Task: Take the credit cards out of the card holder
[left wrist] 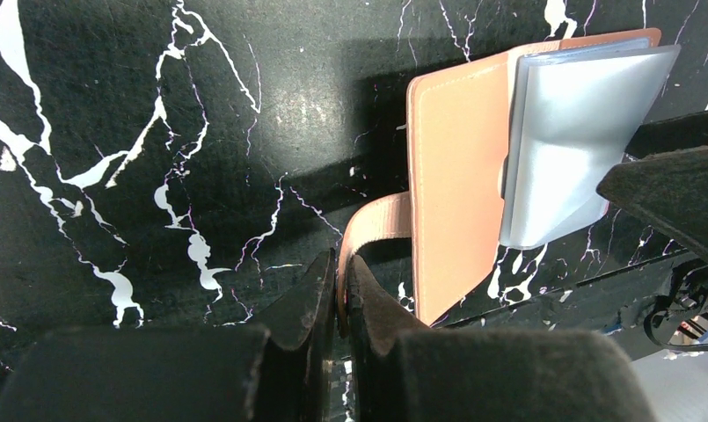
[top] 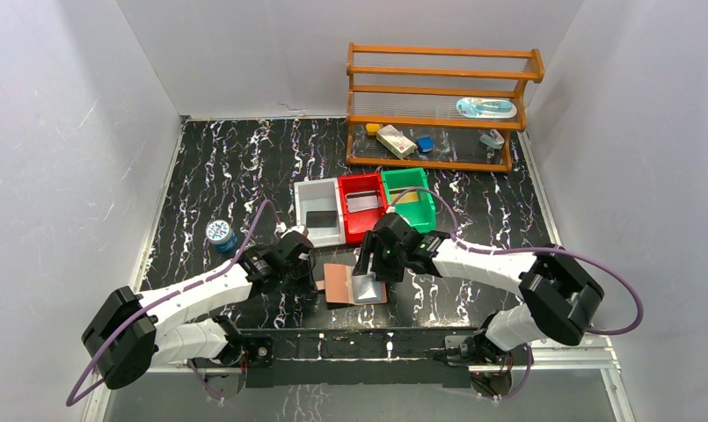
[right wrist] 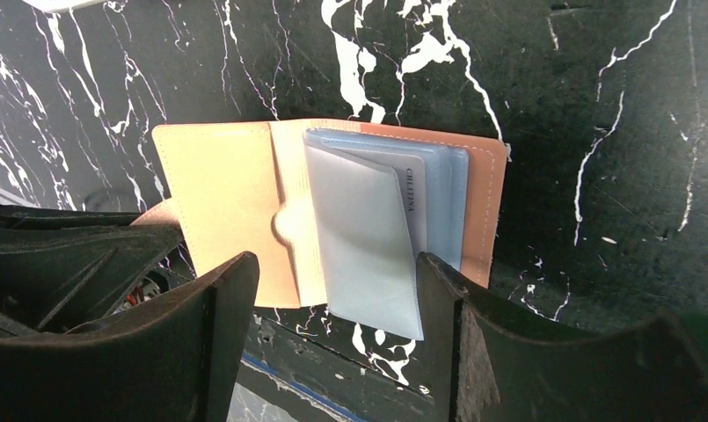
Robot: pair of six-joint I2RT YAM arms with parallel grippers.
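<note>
Card holder (top: 354, 283) lying open on worktop (top: 218, 167), near front edge. Left end effector (left wrist: 341, 294) pinching its strap tab (left wrist: 376, 220). Right end effector (right wrist: 337, 264) gaping wide over sleeved credit cards (right wrist: 425, 207); card print partly readable. White bin (top: 300, 211), red bin (top: 343, 211) and green bin (top: 430, 207) standing just behind.

Table (top: 218, 176): black marble pattern, white veins.
Card holder (top: 354, 284): tan-brown leather; sleeves (right wrist: 368, 229) pale blue, translucent.
Far of it, left to right: white bin (top: 319, 183), red bin (top: 361, 178), green bin (top: 403, 172).
Rack (top: 438, 90): orange-brown wood.
Can (top: 220, 233), left: blue.
Cables (top: 614, 290): purple.
</note>
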